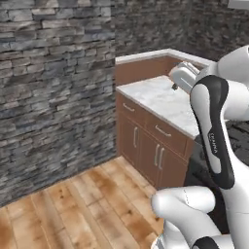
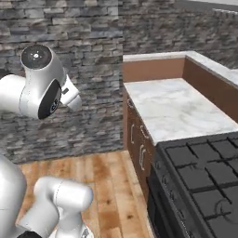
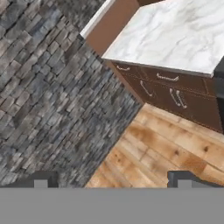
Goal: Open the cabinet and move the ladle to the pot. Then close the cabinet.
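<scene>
My gripper (image 3: 113,180) is open, its two dark fingertips (image 3: 41,179) wide apart with nothing between them. It hangs high in the air and looks down at the wooden floor, the stone wall and the corner of a marble counter. The cabinet, the ladle and the pot are out of view.
A marble counter (image 1: 160,99) (image 2: 174,109) (image 3: 175,35) runs along the right over brown low drawers and doors (image 1: 146,141) (image 3: 175,94). A black stove (image 2: 204,172) adjoins it at the near end. A stone wall (image 1: 53,87) stands left, above wooden floor (image 1: 87,204).
</scene>
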